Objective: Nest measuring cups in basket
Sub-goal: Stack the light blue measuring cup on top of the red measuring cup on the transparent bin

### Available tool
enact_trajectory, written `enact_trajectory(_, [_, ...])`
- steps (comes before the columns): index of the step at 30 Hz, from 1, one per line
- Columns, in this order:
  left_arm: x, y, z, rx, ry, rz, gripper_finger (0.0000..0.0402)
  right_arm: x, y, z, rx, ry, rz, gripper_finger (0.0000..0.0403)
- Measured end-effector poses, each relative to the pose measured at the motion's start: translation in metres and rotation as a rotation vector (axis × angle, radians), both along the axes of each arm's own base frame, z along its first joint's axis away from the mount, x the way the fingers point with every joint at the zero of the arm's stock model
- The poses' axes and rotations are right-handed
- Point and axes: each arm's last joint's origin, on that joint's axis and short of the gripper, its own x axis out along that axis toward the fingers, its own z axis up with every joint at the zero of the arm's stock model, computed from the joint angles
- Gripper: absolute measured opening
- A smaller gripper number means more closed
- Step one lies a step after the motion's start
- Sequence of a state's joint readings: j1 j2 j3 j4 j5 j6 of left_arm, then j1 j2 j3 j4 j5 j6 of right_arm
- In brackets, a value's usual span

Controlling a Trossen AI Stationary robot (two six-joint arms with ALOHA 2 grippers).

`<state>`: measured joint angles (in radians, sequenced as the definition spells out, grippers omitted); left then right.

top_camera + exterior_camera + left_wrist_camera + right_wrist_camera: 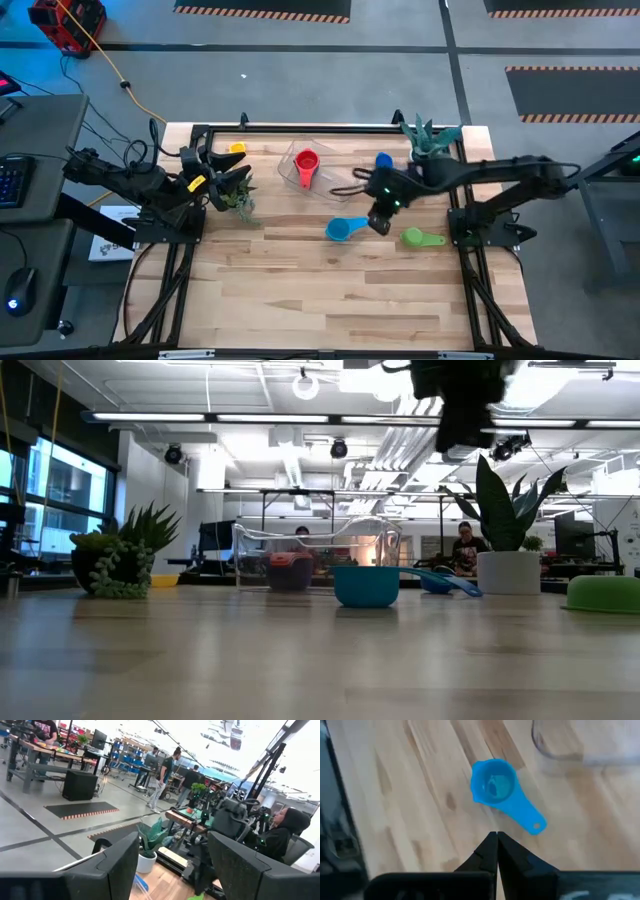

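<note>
Measuring cups lie spread over the wooden table [330, 300], and only one of them is in the basket. At the left side the left gripper [222, 178] waits with its fingers open and holds nothing; a yellow cup [237, 148] lies close behind it, and a small green plant [240, 203] is beside it. In the middle stands the clear basket [288, 172], with the red cup [306, 165] inside. To the right of it the right gripper [496, 851] hangs above the table with its fingers pressed together and empty, its tips pointing down just beside the handle of the light blue cup [501, 790]. A dark blue cup [383, 160] lies behind this arm, near the potted plant [432, 138]. The green cup [420, 238] lies farthest right.
</note>
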<state>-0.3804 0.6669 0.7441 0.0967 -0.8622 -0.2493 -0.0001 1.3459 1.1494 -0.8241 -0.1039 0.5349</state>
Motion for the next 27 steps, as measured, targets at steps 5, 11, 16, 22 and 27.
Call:
enact_trajectory(5, [0.0, 0.0, -0.001, 0.03, 0.026, -0.008, 0.0229, -0.017, 0.019, -0.014, 0.11, -0.033, -0.16, 0.0])
enact_trajectory(11, [0.001, -0.002, -0.002, 0.054, 0.037, -0.051, 0.0229, -0.02, 0.027, -0.029, 0.139, -0.031, -0.225, 0.0])
enact_trajectory(16, [0.001, -0.002, -0.002, 0.059, 0.037, -0.074, 0.0229, -0.02, 0.025, -0.035, 0.11, -0.045, -0.297, 0.0])
enact_trajectory(22, [0.005, -0.004, -0.004, 0.063, 0.051, -0.07, 0.0229, -0.019, 0.021, -0.035, 0.055, -0.064, -0.335, 0.0])
enact_trajectory(27, [0.01, -0.005, -0.006, 0.029, 0.052, -0.069, 0.0229, -0.019, 0.021, -0.035, 0.023, -0.067, -0.295, 0.0])
